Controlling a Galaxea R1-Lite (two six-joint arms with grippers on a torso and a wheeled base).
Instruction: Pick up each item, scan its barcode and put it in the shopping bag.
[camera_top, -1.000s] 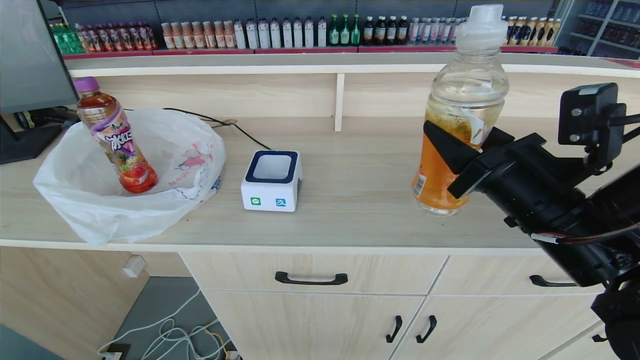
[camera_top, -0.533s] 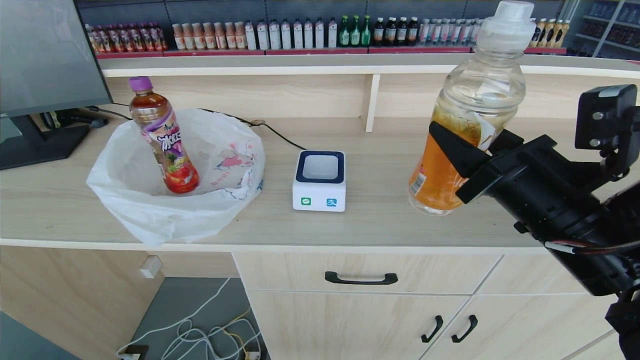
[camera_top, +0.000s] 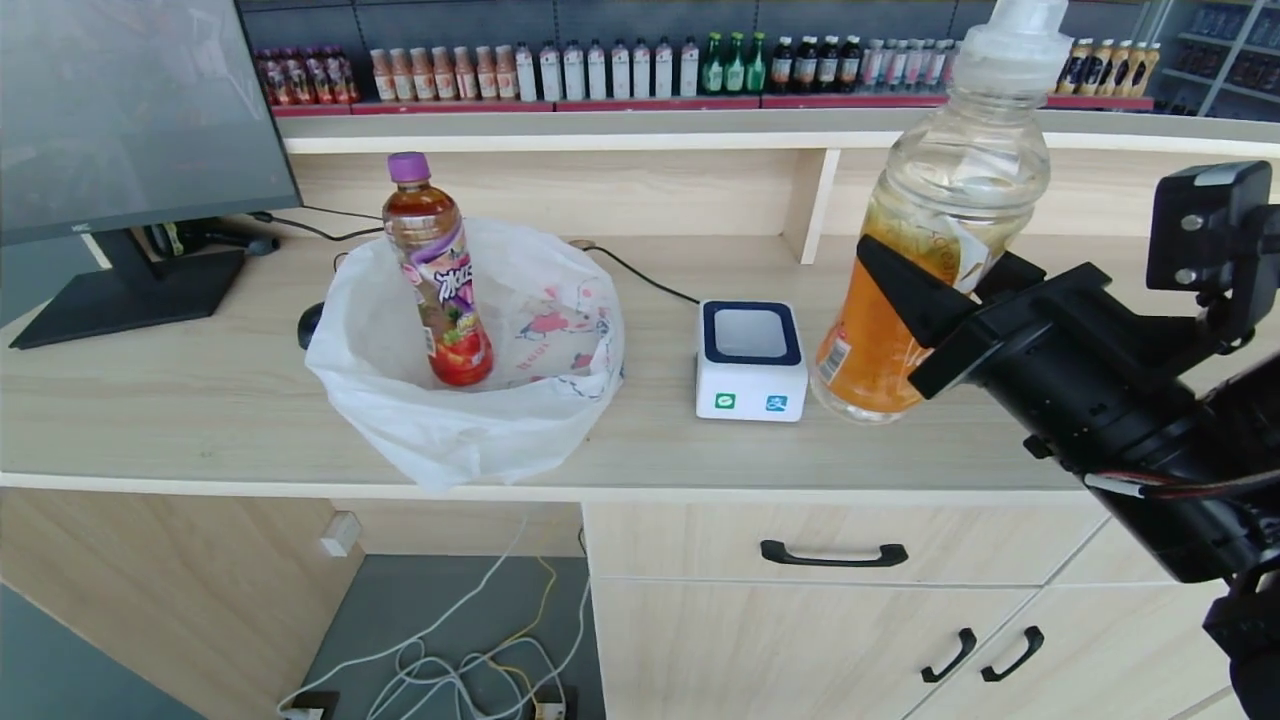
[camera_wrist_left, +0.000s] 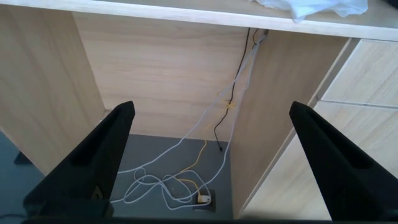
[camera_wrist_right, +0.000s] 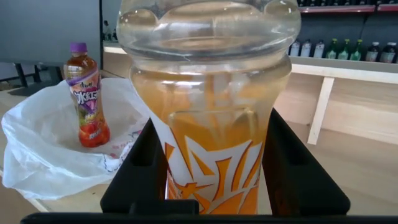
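My right gripper (camera_top: 925, 300) is shut on a large bottle of orange drink (camera_top: 935, 220) with a white cap, held above the counter just right of the white barcode scanner (camera_top: 751, 360). In the right wrist view the orange bottle (camera_wrist_right: 211, 124) sits between the black fingers (camera_wrist_right: 140, 168). A white shopping bag (camera_top: 470, 350) lies on the counter to the left, and a purple-capped tea bottle (camera_top: 438, 270) stands upright in it; the tea bottle (camera_wrist_right: 86, 102) and the bag (camera_wrist_right: 56, 155) also appear in the right wrist view. My left gripper (camera_wrist_left: 211, 155) hangs open below the counter, over the floor cables.
A monitor (camera_top: 130, 110) on a black stand sits at the counter's back left, with a black mouse (camera_top: 310, 322) beside the bag. A cable (camera_top: 640, 280) runs from the scanner to the back. Shelves of drinks (camera_top: 650, 65) line the far wall. Drawers and doors with black handles (camera_top: 833, 553) are below.
I have moved left, so everything on the counter has slid right in the picture. The held orange bottle now stands right beside the scanner, closer than before.
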